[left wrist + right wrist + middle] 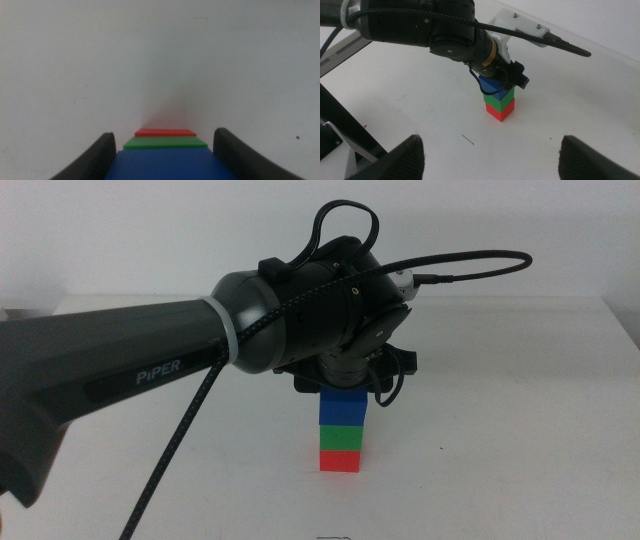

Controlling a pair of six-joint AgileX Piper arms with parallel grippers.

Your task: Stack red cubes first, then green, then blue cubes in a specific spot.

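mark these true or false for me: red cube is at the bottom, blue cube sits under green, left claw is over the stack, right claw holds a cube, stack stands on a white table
1. The red cube is at the bottom of the stack. True.
2. The blue cube sits under the green cube. False: blue is on top of green.
3. The left claw is over the stack, straddling the blue cube. True.
4. The right claw holds a cube. False: it is open and away from the stack.
5. The stack stands on a white table. True.

The white table (pixel 520 430) carries only the red cube (pixel 340 461) directly
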